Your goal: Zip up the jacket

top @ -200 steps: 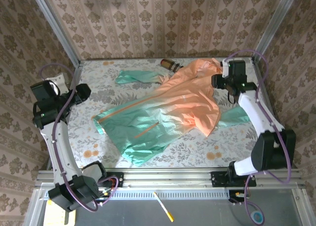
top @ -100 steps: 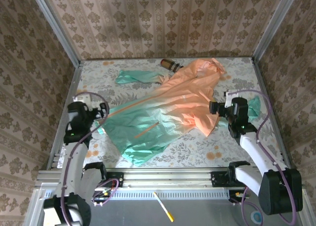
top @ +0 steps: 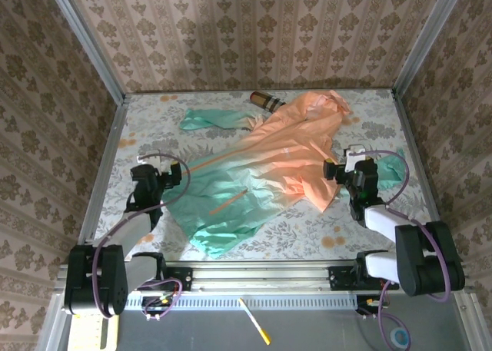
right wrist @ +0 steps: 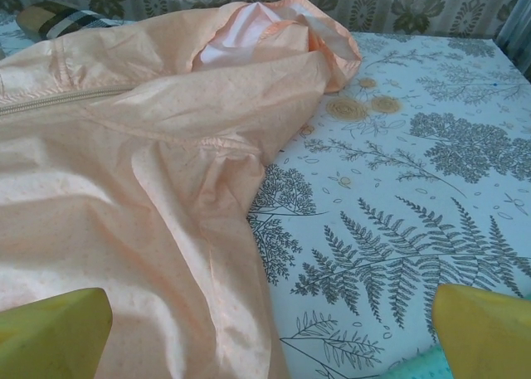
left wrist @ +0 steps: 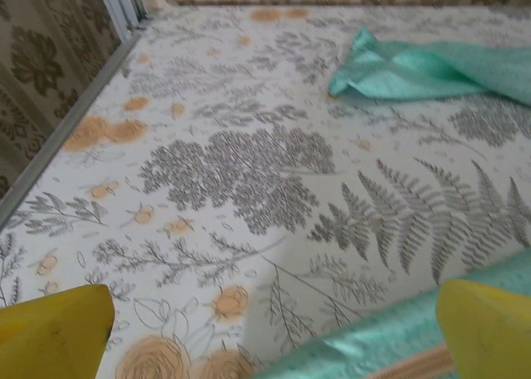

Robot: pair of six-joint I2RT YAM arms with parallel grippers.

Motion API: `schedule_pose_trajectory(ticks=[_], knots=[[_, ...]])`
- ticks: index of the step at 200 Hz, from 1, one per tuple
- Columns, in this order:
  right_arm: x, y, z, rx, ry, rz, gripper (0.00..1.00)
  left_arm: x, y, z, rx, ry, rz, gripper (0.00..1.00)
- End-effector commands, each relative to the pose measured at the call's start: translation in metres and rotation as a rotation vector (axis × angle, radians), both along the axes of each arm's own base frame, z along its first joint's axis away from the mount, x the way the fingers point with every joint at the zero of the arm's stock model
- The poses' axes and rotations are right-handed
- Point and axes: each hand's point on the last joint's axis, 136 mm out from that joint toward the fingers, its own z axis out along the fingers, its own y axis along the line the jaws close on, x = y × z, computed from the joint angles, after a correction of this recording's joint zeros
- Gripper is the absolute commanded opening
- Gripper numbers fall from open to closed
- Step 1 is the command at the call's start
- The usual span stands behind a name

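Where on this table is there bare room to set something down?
Bare table left of the jacket, between its green sleeve and the left wall; also far right, beside the collar. The jacket crowds the middle.

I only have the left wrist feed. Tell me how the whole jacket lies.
Observer: The jacket lies diagonally, its mint hem nearest the left gripper, its peach collar toward the far right corner.
Operator: Report the right gripper.
Observer: The right gripper is open at the jacket's right edge, one finger over peach fabric, the other over the table.
Operator: Tell me what else is out there.
Observer: A brown striped cylinder lies at the far edge, beside the jacket's upper part.
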Motion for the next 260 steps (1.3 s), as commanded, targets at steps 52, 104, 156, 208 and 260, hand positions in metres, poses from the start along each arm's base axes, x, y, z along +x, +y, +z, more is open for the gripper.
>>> schedule_pose_trajectory(ticks=[52, 104, 156, 208, 260], knots=[[0.028, -0.004, 0.016, 0.059, -0.033, -0.012, 1.00, 0.034, 0.005, 0.007, 0.024, -0.119, -0.067, 1.00], [0.034, 0.001, -0.007, 0.086, -0.060, 0.024, 1.00, 0.045, 0.011, -0.018, -0.003, -0.135, -0.080, 1.00], [0.041, -0.003, -0.014, 0.087, -0.019, -0.001, 1.00, 0.055, 0.005, -0.022, 0.047, -0.069, -0.071, 1.00], [0.041, -0.002, -0.014, 0.086, -0.017, 0.001, 1.00, 0.058, -0.006, -0.023, 0.069, -0.050, -0.122, 1.00], [0.041, -0.001, -0.014, 0.067, -0.018, -0.005, 1.00, 0.057, -0.005, -0.023, 0.070, -0.050, -0.122, 1.00]])
